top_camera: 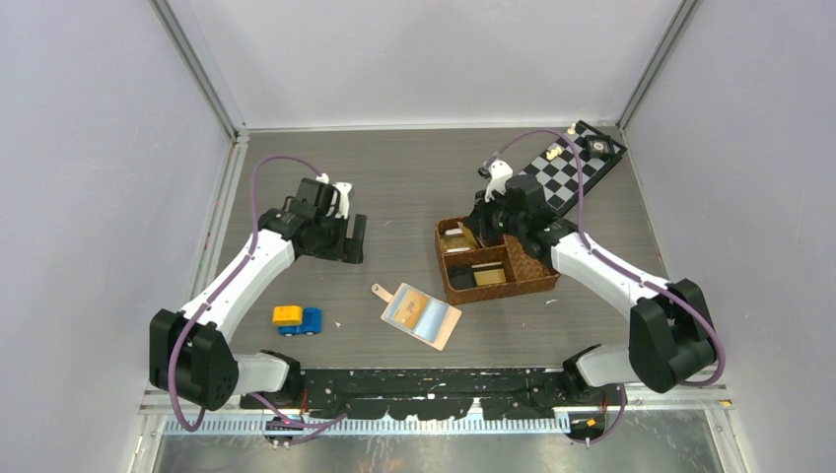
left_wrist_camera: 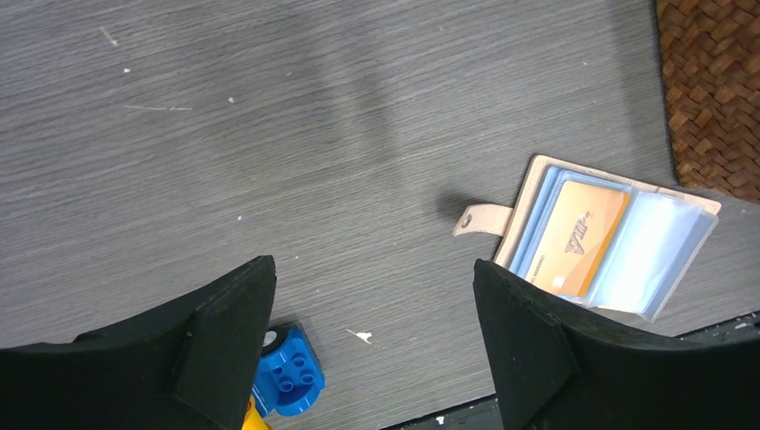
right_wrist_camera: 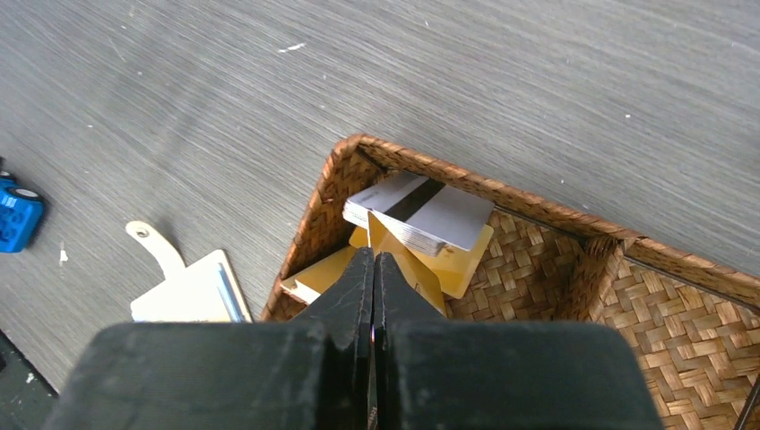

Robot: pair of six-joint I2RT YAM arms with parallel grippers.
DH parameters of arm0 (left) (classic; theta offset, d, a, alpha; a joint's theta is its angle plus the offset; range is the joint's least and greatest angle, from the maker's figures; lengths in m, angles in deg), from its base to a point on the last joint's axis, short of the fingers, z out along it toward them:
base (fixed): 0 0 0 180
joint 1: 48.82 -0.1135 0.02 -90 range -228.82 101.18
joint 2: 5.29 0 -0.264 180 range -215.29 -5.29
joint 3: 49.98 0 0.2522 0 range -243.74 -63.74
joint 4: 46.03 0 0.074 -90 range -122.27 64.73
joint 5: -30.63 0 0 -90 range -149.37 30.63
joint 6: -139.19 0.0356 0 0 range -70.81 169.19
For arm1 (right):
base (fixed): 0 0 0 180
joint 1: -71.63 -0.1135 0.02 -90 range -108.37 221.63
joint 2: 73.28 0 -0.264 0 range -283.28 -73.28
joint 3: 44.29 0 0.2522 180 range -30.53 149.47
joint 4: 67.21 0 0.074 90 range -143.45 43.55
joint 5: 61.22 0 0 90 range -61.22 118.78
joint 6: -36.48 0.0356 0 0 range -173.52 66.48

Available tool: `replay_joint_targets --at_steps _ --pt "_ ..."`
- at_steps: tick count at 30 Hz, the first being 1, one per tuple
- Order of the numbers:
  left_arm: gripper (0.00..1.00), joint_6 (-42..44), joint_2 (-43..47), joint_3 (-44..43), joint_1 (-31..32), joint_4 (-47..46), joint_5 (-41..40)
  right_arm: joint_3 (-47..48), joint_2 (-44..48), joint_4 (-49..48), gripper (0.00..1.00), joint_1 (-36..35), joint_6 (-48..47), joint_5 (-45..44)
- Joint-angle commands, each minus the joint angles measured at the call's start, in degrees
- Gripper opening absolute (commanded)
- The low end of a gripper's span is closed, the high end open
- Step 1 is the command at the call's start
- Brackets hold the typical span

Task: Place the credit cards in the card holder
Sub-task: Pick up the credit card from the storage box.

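The card holder (top_camera: 422,315) lies open on the table near the front, with one yellow-tan card (left_wrist_camera: 578,237) in its pale blue pockets (left_wrist_camera: 659,251). More credit cards lie in the brown woven basket (top_camera: 498,294): a silver-grey stack (right_wrist_camera: 421,210) on top of yellow ones (right_wrist_camera: 470,260). My right gripper (right_wrist_camera: 374,255) reaches into the basket's left compartment and is shut on a yellow card (right_wrist_camera: 408,264) that stands on edge between its jaws. My left gripper (left_wrist_camera: 372,269) hovers open above bare table, left of the holder, holding nothing.
A blue and yellow toy car (top_camera: 298,319) sits on the table near the left arm. A chessboard (top_camera: 572,163) lies at the back right. The basket's rim (right_wrist_camera: 502,188) and inner divider (right_wrist_camera: 596,260) wall in the cards.
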Motion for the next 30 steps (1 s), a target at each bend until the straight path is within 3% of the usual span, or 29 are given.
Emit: replay_joint_targets --at_steps 1,7,11,18,24,30 --pt "0.8 0.7 2.1 0.2 -0.4 -2.0 6.2 0.2 4.0 -3.8 0.01 -0.4 0.9 1.5" --pt "0.76 -4.0 3.3 0.1 -0.3 -5.7 15.5 -0.4 7.4 -7.7 0.01 -0.4 2.6 0.0" --pt "0.68 -9.0 3.7 1.4 -0.3 -12.6 21.5 -0.8 9.3 -10.5 0.0 -0.4 4.0 -0.4" --pt "0.68 -13.9 1.0 1.1 3.2 -23.0 30.9 -0.7 12.3 -11.5 0.0 -0.3 9.0 2.9" --pt "0.69 -13.8 -2.4 -2.3 10.7 -28.2 37.5 1.0 16.8 -6.2 0.0 0.1 13.8 9.6" --pt "0.71 -16.4 -1.9 -2.1 12.9 -36.0 44.7 2.3 18.6 -3.9 0.01 0.9 20.1 22.5"
